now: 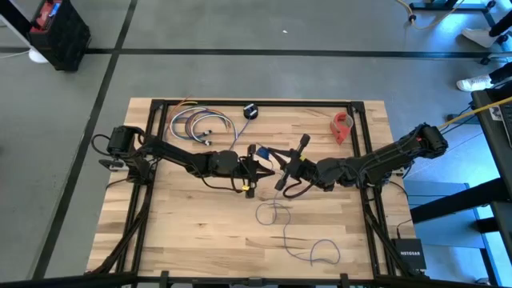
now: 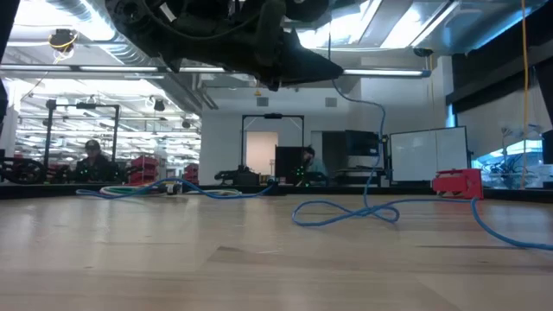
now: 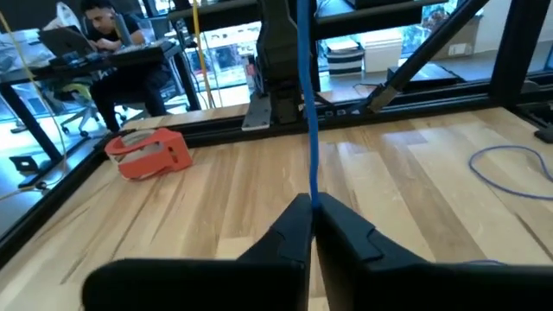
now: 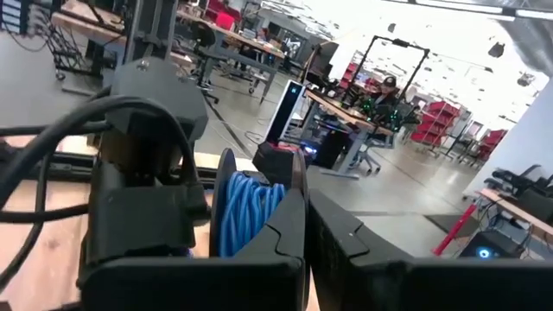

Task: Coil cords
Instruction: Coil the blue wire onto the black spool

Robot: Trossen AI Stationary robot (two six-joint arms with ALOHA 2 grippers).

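Pinching the thin blue cord (image 3: 308,104) between the pressed-together fingers of the left gripper (image 3: 309,206), up over the middle of the table (image 1: 160,240), with the line running taut and straight away from the fingertips. Hovering just beside it with the right gripper (image 4: 304,207), fingers likewise pressed together, and pinching the rim of the spool between them; holding it up close to the left gripper. Judging the coiling as partly done: carrying a good number of blue turns on the spool already, packed side by side between its black cheeks, yet leaving plenty loose. Trailing one strand down from the raised arms to the wood, then wandering across the near half of the table in a couple of slack loops, ending toward the front right corner. Needing, by the look of it, many more turns before all that slack is taken up. Looking for containers and finding no bin, tray or box on the table; treating the spool as the only holder here, filled in part with cord and nothing else. Leaving the red object (image 1: 342,126) near the far right edge and the bundle of multicoloured cables (image 1: 200,124) at the far left, both well apart from the grippers and touched by neither.
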